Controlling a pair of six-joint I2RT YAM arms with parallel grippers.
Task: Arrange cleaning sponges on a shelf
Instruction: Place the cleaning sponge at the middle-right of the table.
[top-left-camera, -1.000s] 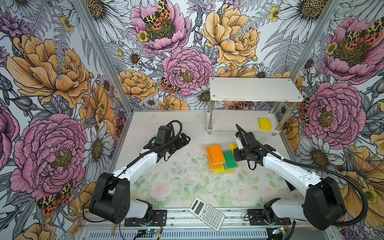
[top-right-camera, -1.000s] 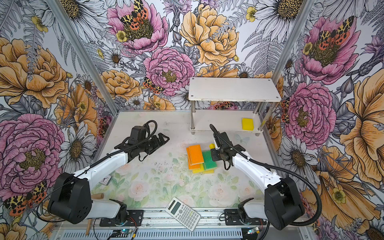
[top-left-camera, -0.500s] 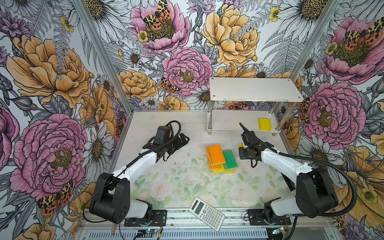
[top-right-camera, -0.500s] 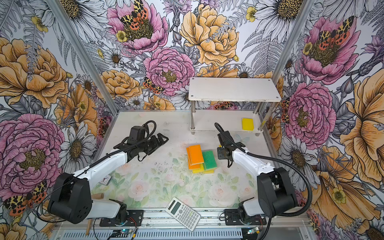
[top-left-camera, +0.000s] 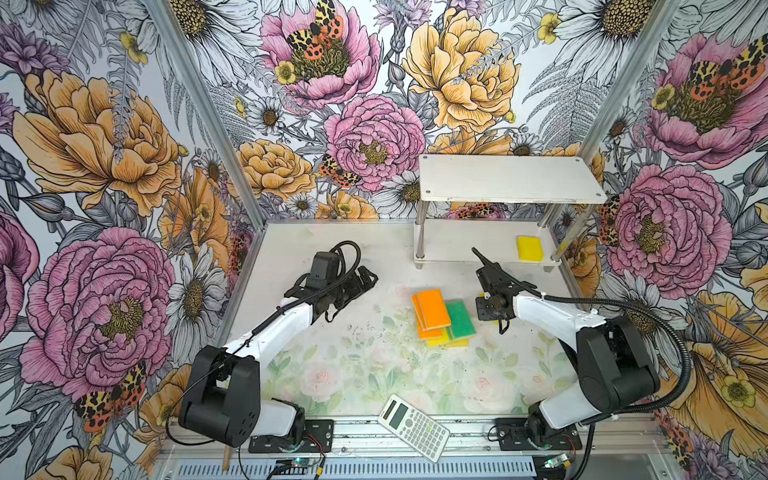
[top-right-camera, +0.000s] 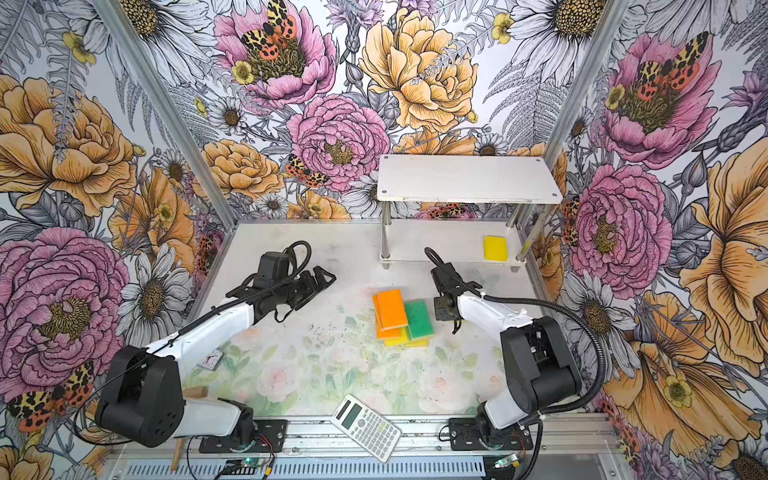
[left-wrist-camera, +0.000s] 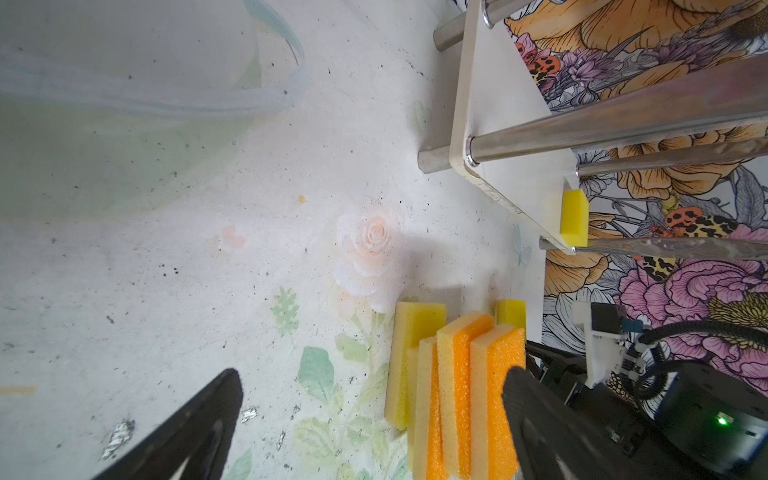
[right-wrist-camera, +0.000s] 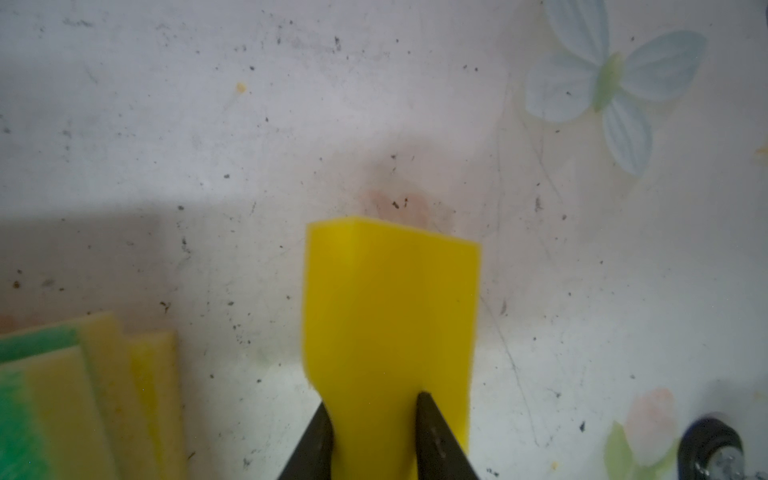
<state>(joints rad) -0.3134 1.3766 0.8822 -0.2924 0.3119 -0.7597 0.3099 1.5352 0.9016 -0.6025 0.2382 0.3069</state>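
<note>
1. The right gripper (right-wrist-camera: 374, 400) pinches a yellow sponge (right-wrist-camera: 390, 299) near the shelf (top-left-camera: 507, 183).
2. The left gripper (left-wrist-camera: 374, 374) holds its jaws wide apart.
3. A sponge pile (top-left-camera: 434, 309) lies before the shelf, a lone sponge (top-left-camera: 530, 249) on its bottom board.

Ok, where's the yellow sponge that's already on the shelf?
In both top views the yellow sponge lies flat on the shelf's lower board, near its right end, beyond the sponge pile.
</note>
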